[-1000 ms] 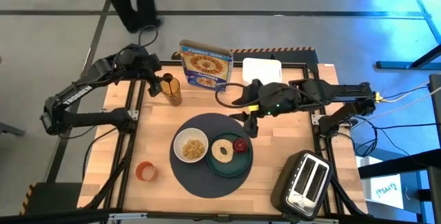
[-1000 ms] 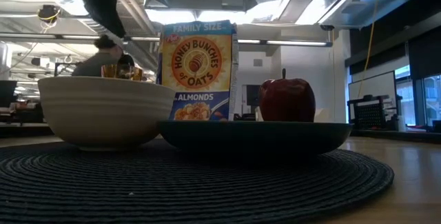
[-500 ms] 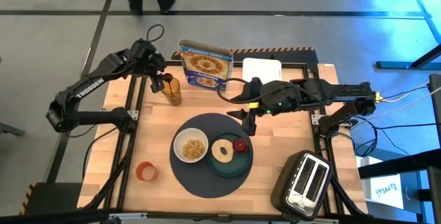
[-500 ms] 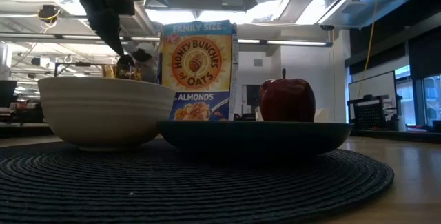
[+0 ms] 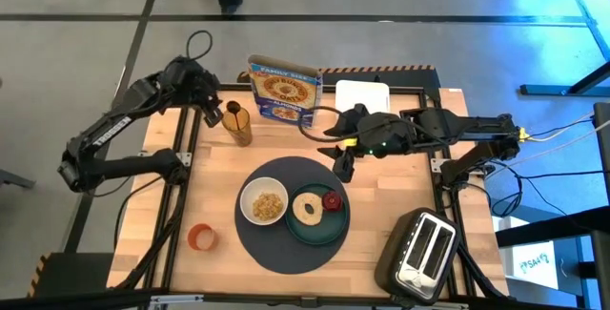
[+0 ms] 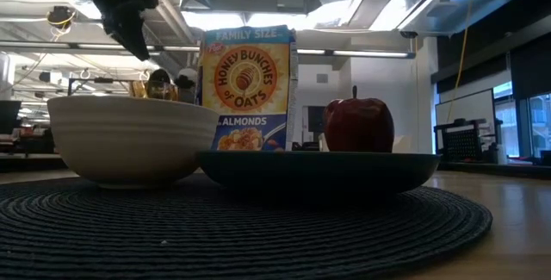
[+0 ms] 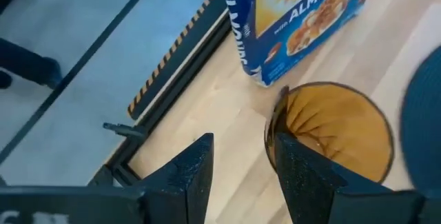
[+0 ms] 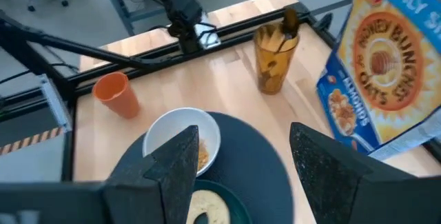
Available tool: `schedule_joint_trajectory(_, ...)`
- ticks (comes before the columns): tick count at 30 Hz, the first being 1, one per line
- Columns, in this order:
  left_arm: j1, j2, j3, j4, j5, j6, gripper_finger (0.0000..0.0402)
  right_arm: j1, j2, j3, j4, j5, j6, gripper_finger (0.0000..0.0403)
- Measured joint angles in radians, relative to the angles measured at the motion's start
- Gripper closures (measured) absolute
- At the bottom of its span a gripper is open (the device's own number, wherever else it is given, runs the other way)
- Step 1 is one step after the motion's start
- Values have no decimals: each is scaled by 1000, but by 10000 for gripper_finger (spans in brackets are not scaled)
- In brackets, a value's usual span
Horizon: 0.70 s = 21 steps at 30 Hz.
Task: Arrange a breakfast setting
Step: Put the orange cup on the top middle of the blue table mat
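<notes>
While the right gripper (image 5: 343, 164) waits half open over the placemat (image 5: 267, 245) edge, the left gripper (image 5: 212, 112) is still close to the amber cup (image 5: 237, 124), fingers narrowing, seemingly empty. A spoon (image 8: 288, 21) probably stands inside, not yet set out.

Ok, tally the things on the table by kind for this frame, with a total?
Containers to eat or drink from: 4 — white bowl, teal plate, orange cup, amber tumbler
Food: 3 — bagel, red fruit, cereal box
Placemat: 1
Toaster: 1
White board: 1
Total: 10
</notes>
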Motion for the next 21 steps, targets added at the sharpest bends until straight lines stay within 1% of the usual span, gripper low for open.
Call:
schedule_joint_trajectory(2, -19, -30, 6, -28, 12, -36, 255, -13, 0, 0, 0, -12, -1, 187)
schedule_joint_trajectory(6, -85, -90, 70, -115, 127, -130, 255, -55, 0, 0, 0, -69, -1, 187)
schedule_joint_trajectory(8, -131, -116, 95, -161, 236, -206, 255, -75, 0, 0, -1, -107, -1, 187)
schedule_joint_trajectory(10, -195, -137, 102, -202, 368, -301, 255, -90, 0, 0, -1, -135, -4, 187)
schedule_joint_trajectory(12, -282, -147, 95, -294, 450, -388, 255, -102, 0, 0, -3, -148, -10, 187)
schedule_joint_trajectory(14, -389, -147, 78, -393, 476, -474, 255, -101, 0, 0, -8, -147, -24, 187)
schedule_joint_trajectory(17, -565, -145, 62, -503, 476, -597, 255, -99, 0, 0, -23, -147, -27, 187)
schedule_joint_trajectory(19, -677, -144, 56, -502, 469, -686, 255, -98, -1, 0, -53, -147, -27, 187)
schedule_joint_trajectory(21, -783, -138, 51, -448, 452, -766, 255, -86, -1, 0, -97, -145, -7, 187)
